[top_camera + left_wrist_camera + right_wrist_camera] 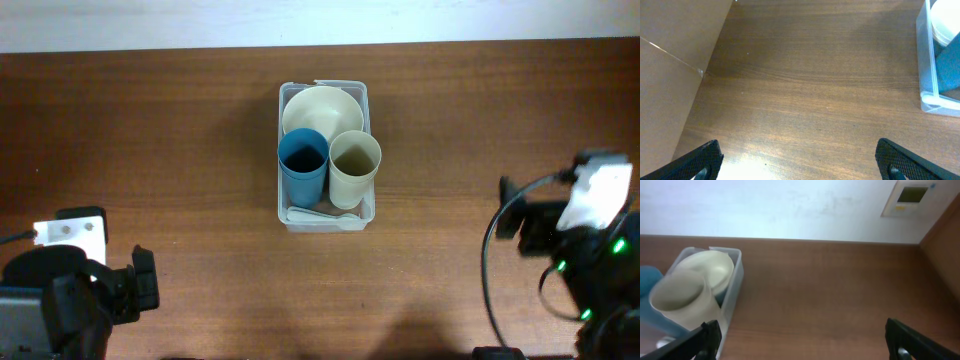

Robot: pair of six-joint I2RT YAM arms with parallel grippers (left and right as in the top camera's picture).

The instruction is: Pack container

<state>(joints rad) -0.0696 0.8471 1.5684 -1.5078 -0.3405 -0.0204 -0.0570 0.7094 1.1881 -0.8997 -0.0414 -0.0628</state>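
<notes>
The clear plastic container stands at the table's middle, toward the back. In it are a cream bowl, a blue cup, a cream cup and a white utensil. The container also shows at the right edge of the left wrist view and at the left of the right wrist view. My left gripper is open and empty at the front left. My right gripper is open and empty at the right. Both are well away from the container.
The wooden table runs to a white wall at the back. A wall panel shows in the right wrist view. A brown surface borders the table's left side.
</notes>
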